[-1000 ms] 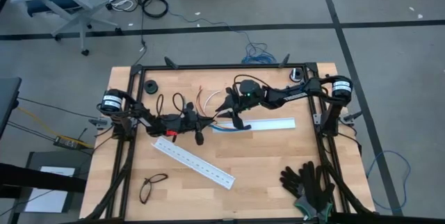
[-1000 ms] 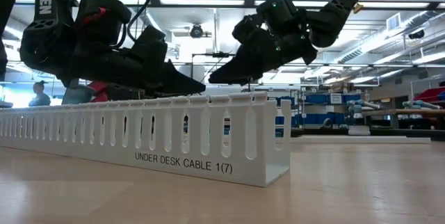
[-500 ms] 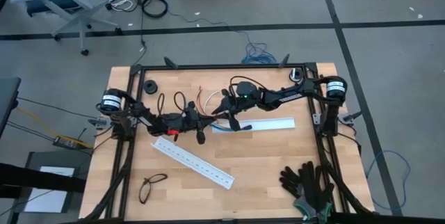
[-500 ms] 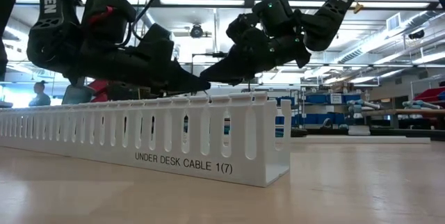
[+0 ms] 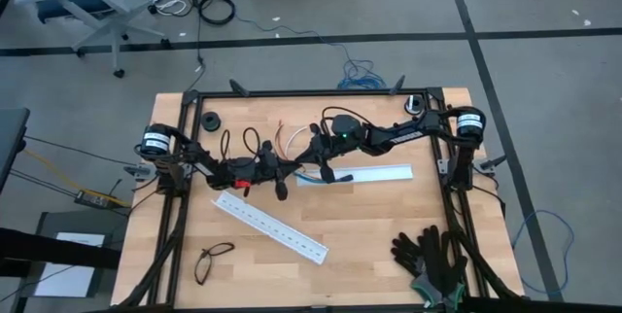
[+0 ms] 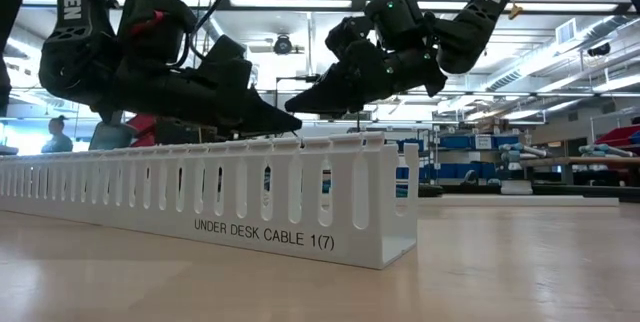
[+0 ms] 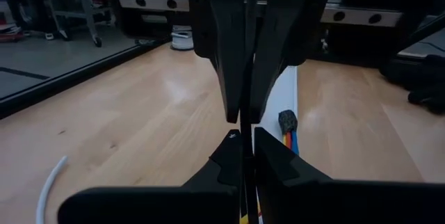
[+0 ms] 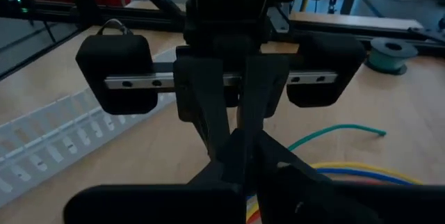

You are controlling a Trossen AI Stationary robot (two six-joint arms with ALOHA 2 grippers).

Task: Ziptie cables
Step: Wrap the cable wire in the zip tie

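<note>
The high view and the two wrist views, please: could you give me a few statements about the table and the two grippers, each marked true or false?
1. Both grippers meet tip to tip near the middle of the table. True: the left gripper and the right gripper face each other there, jaws shut.
2. A pair of eyeglasses lies at the table's back edge. False: the eyeglasses lie near the front left corner.
3. Black gloves lie at the front right corner. True: the gloves are there.
4. Both white rails lie parallel. False: one rail lies slanted, the other rail runs straight across.
5. The cables lie on the table below the grippers. True.
</note>
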